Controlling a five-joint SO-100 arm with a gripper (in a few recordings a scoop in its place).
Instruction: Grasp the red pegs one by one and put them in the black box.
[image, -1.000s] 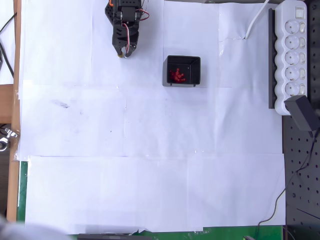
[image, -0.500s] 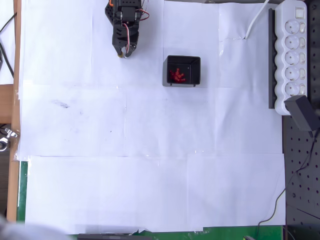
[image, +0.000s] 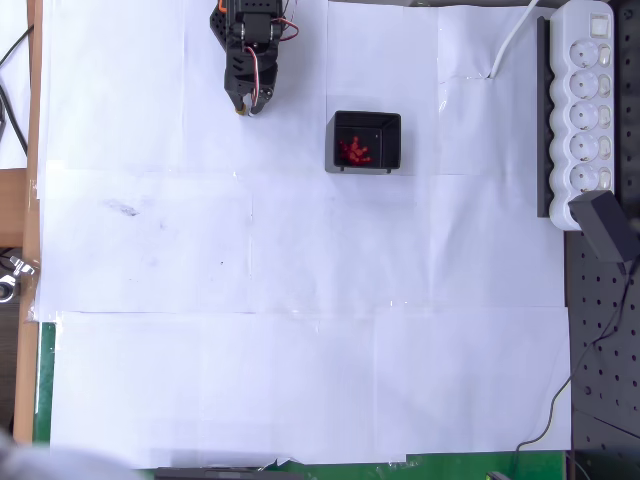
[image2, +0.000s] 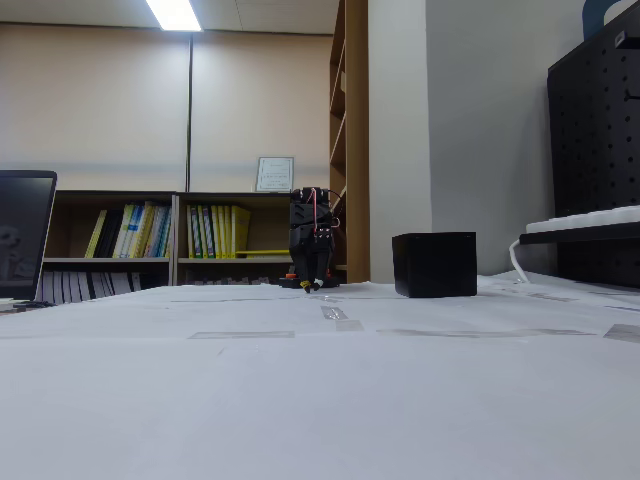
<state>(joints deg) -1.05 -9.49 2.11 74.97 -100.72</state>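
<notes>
My tiny dark-red pegs (image: 353, 151) sit heaped in the small black plastic box (image: 391, 128) near the table's far edge; hand (image: 244, 106) parked beside it, fingers together, empty, looks done.

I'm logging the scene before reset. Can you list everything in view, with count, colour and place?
pegs: a cluster, count unclear, red, inside the box.
box: one, black, top centre of the overhead view.
paper: several taped sheets, white, covering the table.
power strip: one, white, right edge of the overhead view.
adapter: one, black, below the strip.
pegboard: one, black, lower right.
books: a row, mostly yellow, on shelves behind in the fixed view.
laptop: one, dark, left edge in the fixed view.
hand: one, black, left of the box, nothing in it.
</notes>
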